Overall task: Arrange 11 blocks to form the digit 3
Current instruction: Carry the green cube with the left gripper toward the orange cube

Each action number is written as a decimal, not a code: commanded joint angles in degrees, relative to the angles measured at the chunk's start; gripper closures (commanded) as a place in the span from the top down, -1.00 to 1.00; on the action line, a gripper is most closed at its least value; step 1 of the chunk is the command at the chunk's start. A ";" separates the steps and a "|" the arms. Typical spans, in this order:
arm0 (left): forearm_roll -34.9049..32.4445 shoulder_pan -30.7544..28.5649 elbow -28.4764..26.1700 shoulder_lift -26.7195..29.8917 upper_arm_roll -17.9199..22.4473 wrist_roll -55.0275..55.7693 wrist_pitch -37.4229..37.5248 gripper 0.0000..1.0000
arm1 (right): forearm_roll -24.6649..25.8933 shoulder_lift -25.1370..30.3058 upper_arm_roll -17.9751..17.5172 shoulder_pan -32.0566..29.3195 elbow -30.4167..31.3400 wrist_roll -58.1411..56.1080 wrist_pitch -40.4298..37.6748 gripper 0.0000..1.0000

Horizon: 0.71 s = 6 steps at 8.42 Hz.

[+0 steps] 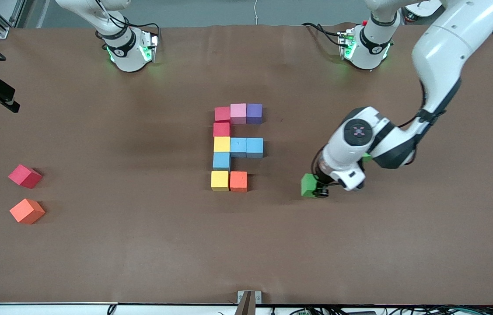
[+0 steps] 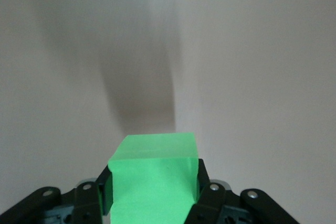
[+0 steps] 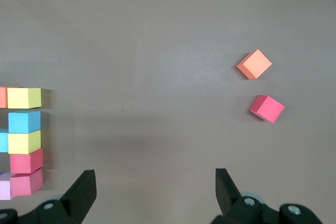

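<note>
Ten cubes laid in the digit (image 1: 237, 146), last corner beside orange cube (image 1: 238, 181) unfilled; left hand (image 1: 319, 188) clamped on green cube (image 1: 309, 185) near it, right hand (image 3: 155, 192) spread wide, waiting, spare cubes (image 1: 25, 176) unused.

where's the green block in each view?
Front view: green block in the left gripper, toward the left arm's end of the table.
Left wrist view: between the fingers.
Right wrist view: not in it.
Shared landmark: brown tabletop.
</note>
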<state>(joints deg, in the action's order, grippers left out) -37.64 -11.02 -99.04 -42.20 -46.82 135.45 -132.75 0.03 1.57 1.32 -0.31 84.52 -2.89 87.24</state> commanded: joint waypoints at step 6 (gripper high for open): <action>10.57 28.60 11.77 -6.40 17.91 10.80 1.71 -0.32 | 0.76 0.27 -0.18 0.04 -0.15 0.43 -0.31 0.99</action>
<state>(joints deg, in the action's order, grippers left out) -28.49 17.05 -88.40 -47.66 -29.35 146.31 -131.56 0.07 1.57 1.36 -0.37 84.48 -2.87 87.23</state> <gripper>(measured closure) 0.401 0.000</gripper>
